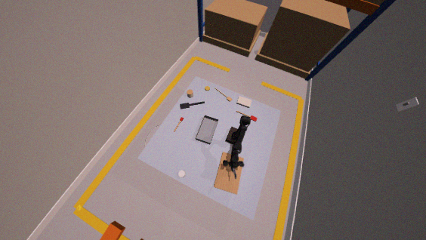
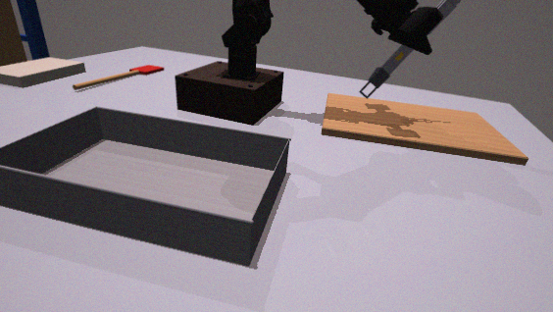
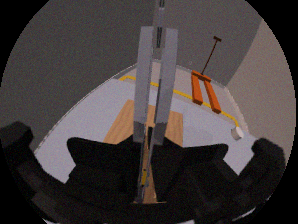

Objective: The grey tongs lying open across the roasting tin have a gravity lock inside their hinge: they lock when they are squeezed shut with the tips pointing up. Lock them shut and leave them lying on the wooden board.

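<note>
My gripper [image 1: 233,165] [image 2: 417,38] [image 3: 146,129] is shut on the grey tongs [image 1: 235,174] [image 2: 392,65] [image 3: 144,177], holding them above the wooden board [image 1: 226,186] [image 2: 441,142] [image 3: 122,120]. In the exterior view the tongs slant steeply: the end with the wire loop points down to the left over the board's near-base edge, and the other end points up to the right, its tip cut off by the frame. The two arms look close together in the wrist view. Whether the lock has caught is hidden. The roasting tin [image 1: 211,118] [image 2: 127,223] holds nothing.
The arm's dark base block [image 1: 230,136] [image 2: 223,95] stands between tin and board. A red-headed spatula [image 1: 253,118] [image 2: 147,70] and a pale block [image 1: 244,101] [image 2: 39,69] lie behind it. A white round thing [image 1: 181,173] [image 3: 237,133] is at the table's edge.
</note>
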{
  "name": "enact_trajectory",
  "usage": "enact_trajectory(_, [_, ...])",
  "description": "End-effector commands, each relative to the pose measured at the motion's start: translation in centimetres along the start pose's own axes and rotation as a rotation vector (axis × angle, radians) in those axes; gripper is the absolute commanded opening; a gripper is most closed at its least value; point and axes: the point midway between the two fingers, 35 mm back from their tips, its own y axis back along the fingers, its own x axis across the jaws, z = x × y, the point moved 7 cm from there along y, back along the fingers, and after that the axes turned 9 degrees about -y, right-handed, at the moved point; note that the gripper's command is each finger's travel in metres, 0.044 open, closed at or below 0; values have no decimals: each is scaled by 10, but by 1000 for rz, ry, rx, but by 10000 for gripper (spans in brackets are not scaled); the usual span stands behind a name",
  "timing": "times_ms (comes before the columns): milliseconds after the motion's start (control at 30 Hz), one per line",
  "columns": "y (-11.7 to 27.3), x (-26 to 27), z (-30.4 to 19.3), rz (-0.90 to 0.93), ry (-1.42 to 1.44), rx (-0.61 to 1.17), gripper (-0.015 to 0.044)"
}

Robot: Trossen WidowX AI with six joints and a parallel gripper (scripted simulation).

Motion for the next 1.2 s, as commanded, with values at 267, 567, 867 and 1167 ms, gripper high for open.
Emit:
enact_trajectory(267, [0,0,1,6,5,-6,-150])
enact_trajectory(567, [-7,0,8,-4,-4,62,-150])
enact_trajectory(867, [-20,0,20,-24,-17,202,-150])
enact_trajectory(1167, [-31,1,32,-46,-24,342,-150])
